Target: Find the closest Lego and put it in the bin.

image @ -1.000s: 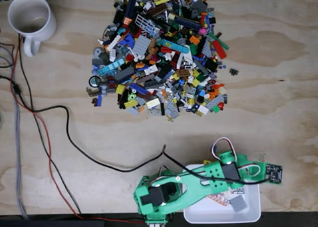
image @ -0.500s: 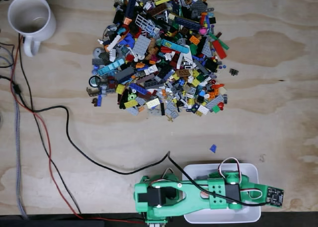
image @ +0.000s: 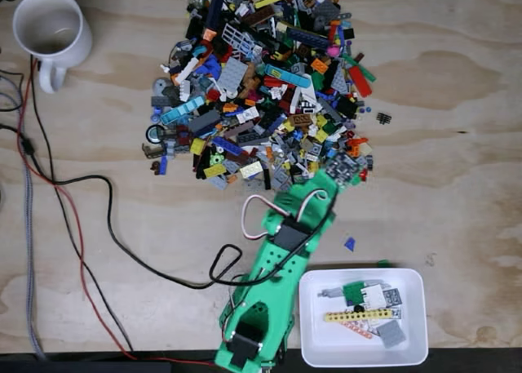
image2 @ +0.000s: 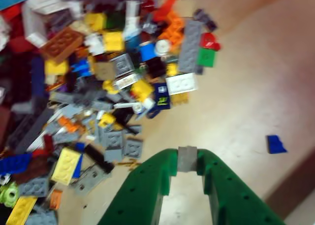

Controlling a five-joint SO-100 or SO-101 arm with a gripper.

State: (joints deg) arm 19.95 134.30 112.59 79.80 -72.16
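The yellow holed beam (image: 359, 315) lies flat in the white bin (image: 416, 353) at the bottom right of the fixed view, among several other small pieces. My green arm (image: 281, 259) reaches up from the bottom to the near edge of the Lego pile (image: 261, 87), left of the bin. In the wrist view my gripper (image2: 187, 161) hovers over bare wood just short of the pile (image2: 98, 77). Its jaws are shut, with nothing between the tips.
A white mug (image: 50, 30) stands at the top left. Black and red cables (image: 98, 218) trail across the left side to the arm's base. A small blue piece (image: 349, 243) lies loose above the bin. Bare wood lies to the right of the pile.
The arm swung from over the bin up and left to the pile's near edge. The bin is now uncovered, with the yellow beam lying in it.
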